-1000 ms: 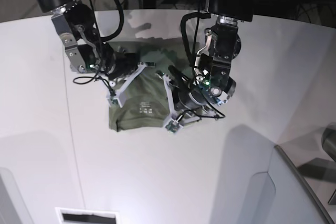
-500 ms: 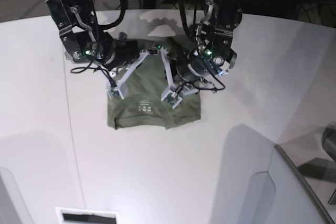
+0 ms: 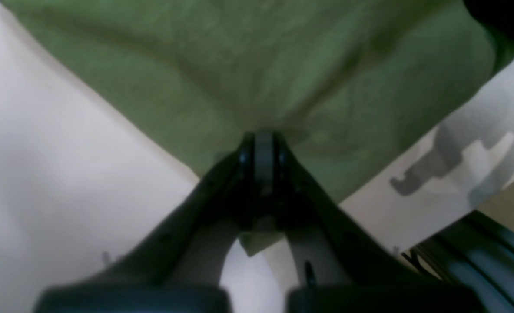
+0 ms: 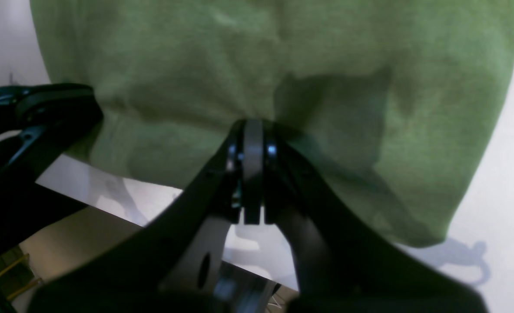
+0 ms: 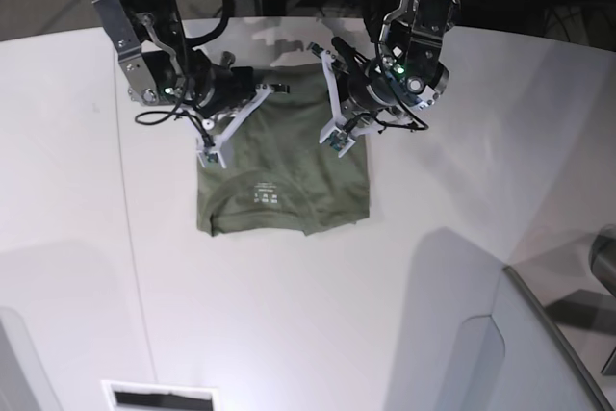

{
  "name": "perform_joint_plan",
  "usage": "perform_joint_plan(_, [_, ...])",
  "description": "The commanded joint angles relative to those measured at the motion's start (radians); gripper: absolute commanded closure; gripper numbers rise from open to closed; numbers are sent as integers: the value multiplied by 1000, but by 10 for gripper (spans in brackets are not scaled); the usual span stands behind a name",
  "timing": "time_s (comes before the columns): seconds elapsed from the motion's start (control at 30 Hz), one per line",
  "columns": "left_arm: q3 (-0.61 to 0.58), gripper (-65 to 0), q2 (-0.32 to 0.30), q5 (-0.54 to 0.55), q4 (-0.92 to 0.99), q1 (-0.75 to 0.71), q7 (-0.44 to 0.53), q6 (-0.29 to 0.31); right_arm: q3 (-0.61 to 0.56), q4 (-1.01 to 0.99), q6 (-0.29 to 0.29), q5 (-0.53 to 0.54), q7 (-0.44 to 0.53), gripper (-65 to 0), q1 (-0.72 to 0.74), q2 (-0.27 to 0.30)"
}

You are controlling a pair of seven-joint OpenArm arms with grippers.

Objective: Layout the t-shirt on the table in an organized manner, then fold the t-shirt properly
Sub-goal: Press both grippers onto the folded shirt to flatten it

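Observation:
The olive-green t-shirt (image 5: pixel 284 185) lies flat on the white table (image 5: pixel 318 315), collar and white neck print toward the near side. Both grippers hold its far hem. My left gripper (image 5: pixel 351 93), on the base view's right, is shut on the shirt's far corner. In its wrist view the fingertips (image 3: pixel 263 139) pinch the t-shirt (image 3: pixel 239 65), with a bit of fabric hanging below them. My right gripper (image 5: pixel 236 98) is also shut. Its wrist view has the closed tips (image 4: pixel 252 130) at the edge of the t-shirt (image 4: pixel 283 56), which spreads out ahead of them.
The table's curved far edge (image 5: pixel 289 24) runs just behind both arms, with cables and stands beyond it. A grey angled panel (image 5: pixel 539 344) stands at the near right. A dark slot (image 5: pixel 159 398) sits at the near edge, and a thin seam line (image 5: pixel 130 228) crosses the table's left part.
Both grippers have drawn the hem away toward the far edge, laying the shirt's upper layer over the one beneath. The shirt now lies flatter, with the collar end staying in place.

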State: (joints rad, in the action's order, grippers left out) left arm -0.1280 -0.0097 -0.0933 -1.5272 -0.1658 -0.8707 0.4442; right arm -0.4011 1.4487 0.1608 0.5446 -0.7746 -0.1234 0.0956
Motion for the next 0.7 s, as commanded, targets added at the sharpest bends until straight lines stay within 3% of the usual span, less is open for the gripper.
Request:
perform_joint_plan(0.0, [-3, 0, 0, -3, -5, 18, 23, -5, -2, 7, 4, -4, 1, 0, 3, -10])
perform_joint_plan(0.47, [-5, 0, 0, -3, 7, 61, 23, -5, 6, 5, 4, -4, 5, 0, -14, -12])
perform_joint_plan(0.67, [8, 0, 0, 10, -94, 33, 21, -5, 6, 85, 4, -10, 7, 0, -22, -9])
